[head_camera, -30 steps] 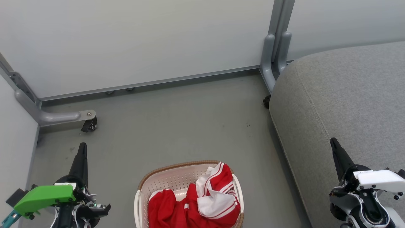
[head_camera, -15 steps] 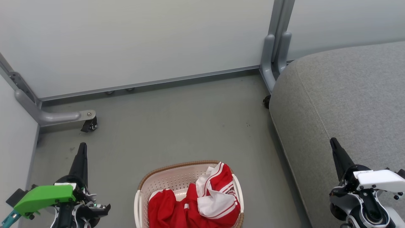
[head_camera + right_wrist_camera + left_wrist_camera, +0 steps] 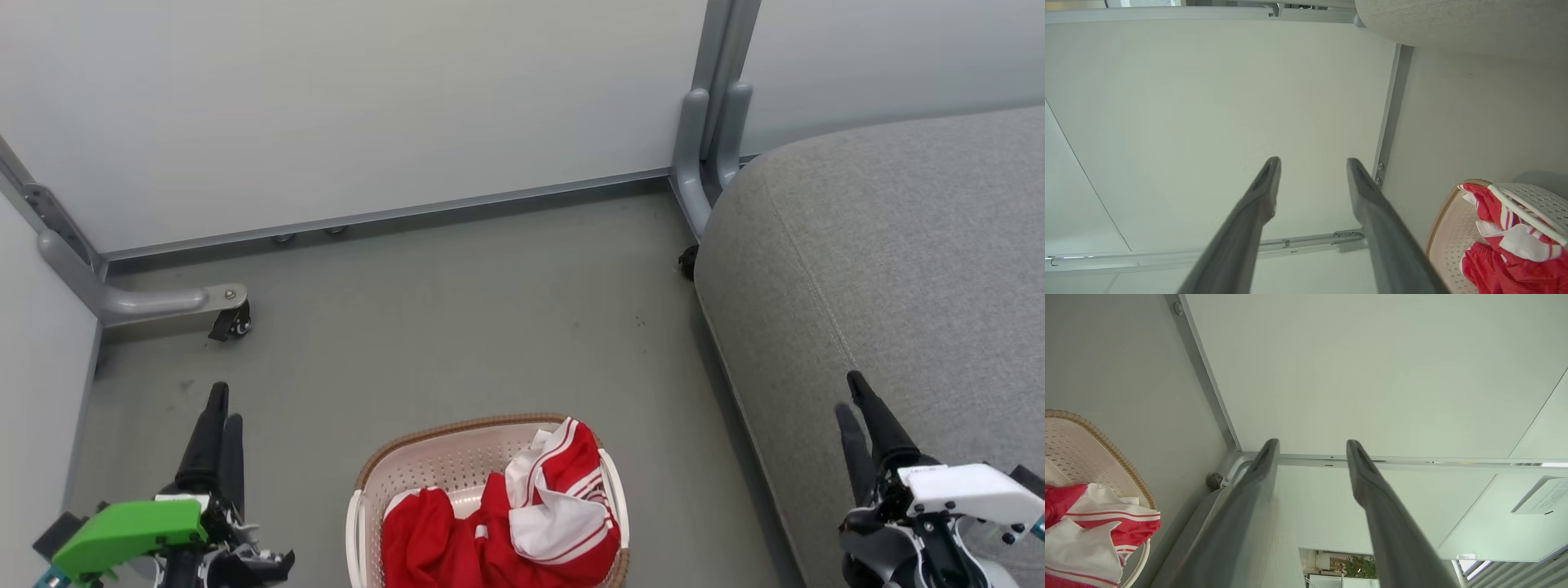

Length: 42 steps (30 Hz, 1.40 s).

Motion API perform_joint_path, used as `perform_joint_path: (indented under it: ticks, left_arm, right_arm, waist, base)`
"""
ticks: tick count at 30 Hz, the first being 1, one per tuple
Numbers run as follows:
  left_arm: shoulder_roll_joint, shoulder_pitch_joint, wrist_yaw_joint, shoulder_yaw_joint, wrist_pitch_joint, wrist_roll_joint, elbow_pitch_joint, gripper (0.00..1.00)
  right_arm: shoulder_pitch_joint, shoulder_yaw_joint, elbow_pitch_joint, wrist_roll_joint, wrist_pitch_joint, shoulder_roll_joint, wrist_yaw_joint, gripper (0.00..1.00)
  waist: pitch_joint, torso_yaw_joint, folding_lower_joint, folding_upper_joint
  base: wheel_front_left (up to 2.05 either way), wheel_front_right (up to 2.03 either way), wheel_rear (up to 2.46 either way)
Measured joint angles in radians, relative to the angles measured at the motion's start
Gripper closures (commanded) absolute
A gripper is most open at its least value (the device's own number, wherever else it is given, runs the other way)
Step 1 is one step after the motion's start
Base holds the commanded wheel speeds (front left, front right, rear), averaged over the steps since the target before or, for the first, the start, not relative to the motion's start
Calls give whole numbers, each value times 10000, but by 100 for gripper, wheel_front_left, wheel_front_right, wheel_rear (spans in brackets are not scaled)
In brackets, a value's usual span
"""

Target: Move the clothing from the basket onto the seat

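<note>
Wall panels (image 3: 367, 106): pale grey, set across the top of the head view, with a metal post at upper right.

Seat (image 3: 898, 245): a large light-grey cushion is seen along the right side of the head view, from upper right to the bottom edge. No clothing is laid on it yet.

Floor (image 3: 490, 327): the grey middle of the frame, on which the basket is set.

Basket (image 3: 457, 429): placed at bottom centre of the head view, partly cut by the bottom edge and well apart from the seat's left edge.

Clothing (image 3: 555, 506): a red and white heap is held inside the basket. It is spread across the basket from left to right and bunched highest against the right-hand wall.

Right gripper (image 3: 847, 394): seen at lower right, over the seat's edge. Its fingers are parted and nothing is held.

Left gripper (image 3: 226, 404): seen at lower left, over bare floor. Its fingers are likewise parted and empty.

Deciding relation: both grippers are pointed up the frame, while the clothing lies lower in the frame and inward from each, between the two. The left gripper is judged nearer the basket's rim. The heap's high side is turned towards the right gripper, which is also the one beside the seat.

Step judged: the task is not yet begun, and a reach down and inward is called for.
</note>
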Motion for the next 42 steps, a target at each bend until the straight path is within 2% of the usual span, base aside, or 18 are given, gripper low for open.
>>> perform_joint_path:
  ticks: [7,14,27,42]
  left_arm:
    - [-40,198,4,-148,-261,159,104,0]
    - [-40,193,-10,-253,-591,1062,-86,0]
    - [-36,141,10,-470,-1154,3110,-466,0]
    - [-27,105,487,-926,-1701,6171,-573,0]
  right_arm:
    - [216,-8,75,-272,-123,201,-8,0]
    - [216,-111,-163,-1185,-299,318,-8,0]
    - [216,-171,-420,-3967,-610,523,-8,0]
    - [213,-176,-815,-7022,-913,723,-8,0]
  waist:
    - [12,9,0,0]
    - [25,22,0,0]
    - [45,55,0,0]
    - [46,100,0,1]
  base:
    - [0,0,0]
    - [0,0,0]
    - [0,0,0]
    - [0,0,0]
